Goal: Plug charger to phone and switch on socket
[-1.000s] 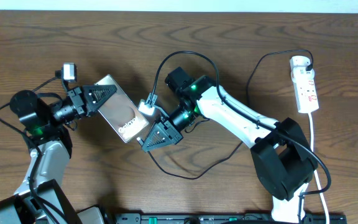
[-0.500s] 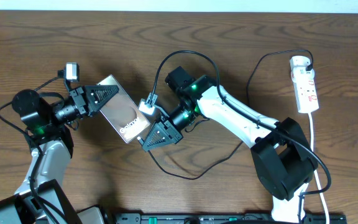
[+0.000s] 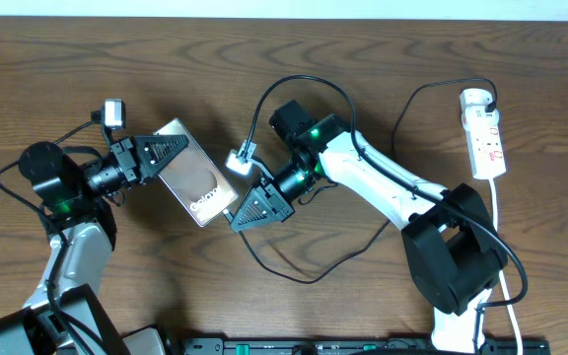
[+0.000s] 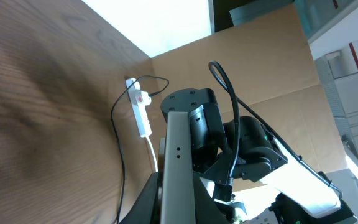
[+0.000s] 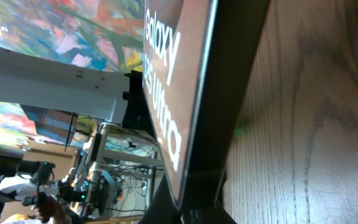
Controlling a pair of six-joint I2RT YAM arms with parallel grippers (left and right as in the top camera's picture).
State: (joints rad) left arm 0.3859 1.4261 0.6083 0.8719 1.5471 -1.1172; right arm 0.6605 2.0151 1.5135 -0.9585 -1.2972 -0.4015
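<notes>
The phone [image 3: 190, 173] lies slantwise left of centre, with white lettering at its near end. My left gripper [image 3: 177, 148] is shut on its far-left end; the left wrist view shows the phone [image 4: 179, 168] edge-on between the fingers. My right gripper [image 3: 233, 221] is shut at the phone's near-right corner. The charger [image 3: 309, 280] runs out from under that gripper, loops along the table and ends in a black plug in the socket [image 3: 486, 133] at the far right. Its tip is hidden. The right wrist view shows the phone's face [image 5: 166, 81] just above my right gripper [image 5: 197, 214].
A white cord [image 3: 501, 247] drops from the socket along the right side past the right arm's base [image 3: 452, 256]. The left arm's base [image 3: 57, 187] stands at the left. A black rail [image 3: 363, 345] lines the front edge. The socket [image 4: 142, 109] also shows in the left wrist view.
The right gripper and wrist have shifted slightly right and away from the front edge, and the cable's near end has moved with them. The left arm and the phone have held still.
</notes>
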